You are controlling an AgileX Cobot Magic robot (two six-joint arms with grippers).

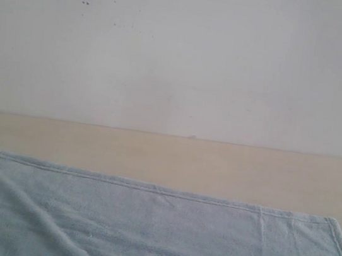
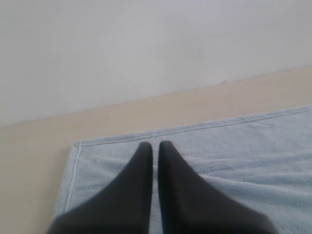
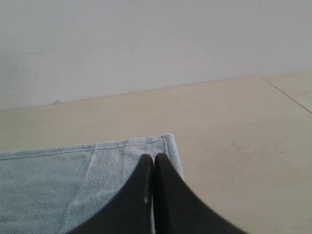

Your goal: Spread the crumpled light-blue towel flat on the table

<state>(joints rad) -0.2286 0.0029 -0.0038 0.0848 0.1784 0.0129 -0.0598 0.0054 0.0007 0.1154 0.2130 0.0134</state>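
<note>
Exterior view: the towel (image 1: 157, 228) fills the lower part of the frame on the table (image 1: 167, 156), its far hem straight. Shallow creases show at lower left. No end effector is visible.

Left wrist view: the left end effector (image 2: 155, 146) is pressed together over the towel near 1 corner, with no cloth seen between its fingers.

Right wrist view: the right end effector (image 3: 154, 157) is likewise pressed together, near the opposite corner.

Recommendation: stroke the creases outward toward the hem, low and even, without bunching.

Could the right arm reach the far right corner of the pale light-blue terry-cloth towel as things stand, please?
Probably yes: the shut right claw is right by that corner of the pale light-blue terry-cloth towel, with nothing visible between.
</note>
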